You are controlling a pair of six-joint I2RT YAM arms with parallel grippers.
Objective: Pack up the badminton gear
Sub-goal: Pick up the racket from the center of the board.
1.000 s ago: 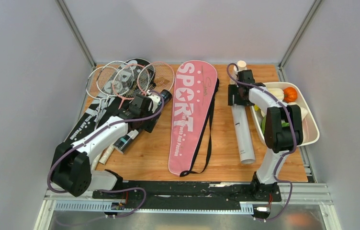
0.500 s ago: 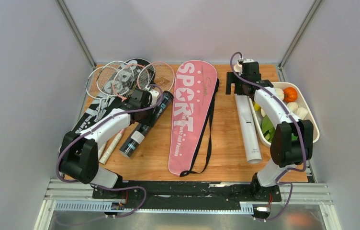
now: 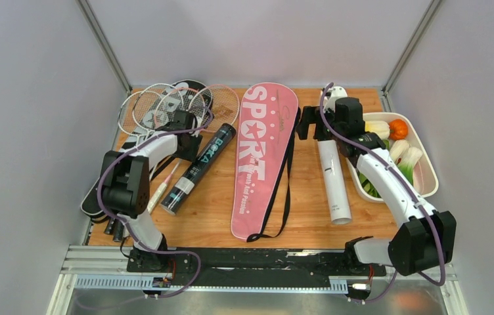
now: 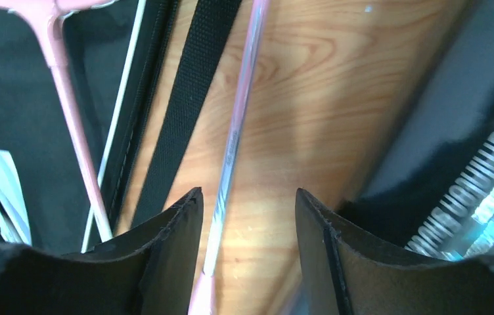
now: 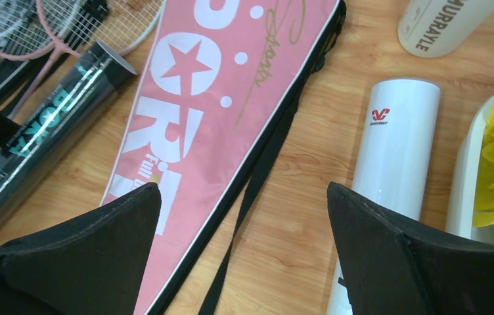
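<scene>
Several white and pink rackets (image 3: 165, 108) lie at the back left, partly on a black bag (image 3: 114, 169). My left gripper (image 3: 185, 141) hovers low over them, open; one thin pink racket shaft (image 4: 232, 141) runs between its fingers without touching them (image 4: 247, 197). A black tube (image 3: 202, 167) lies just to its right (image 4: 468, 164). The pink "SPORT" bag (image 3: 264, 154) lies flat in the middle (image 5: 211, 98). My right gripper (image 3: 313, 128) is wide open (image 5: 244, 190) over bare wood, between the bag's strap and the white tube (image 3: 333, 180) (image 5: 395, 144). No shuttlecocks are visible.
A small white bottle (image 3: 336, 92) stands at the back behind the right gripper (image 5: 441, 20). A white tray (image 3: 431, 180) of toy vegetables sits along the right edge. Grey walls close in both sides and the back.
The left gripper left the black tube, moved back-left over the racket shafts, and its jaws narrowed. The right gripper swung left off the white tube's far end and opened wide.
</scene>
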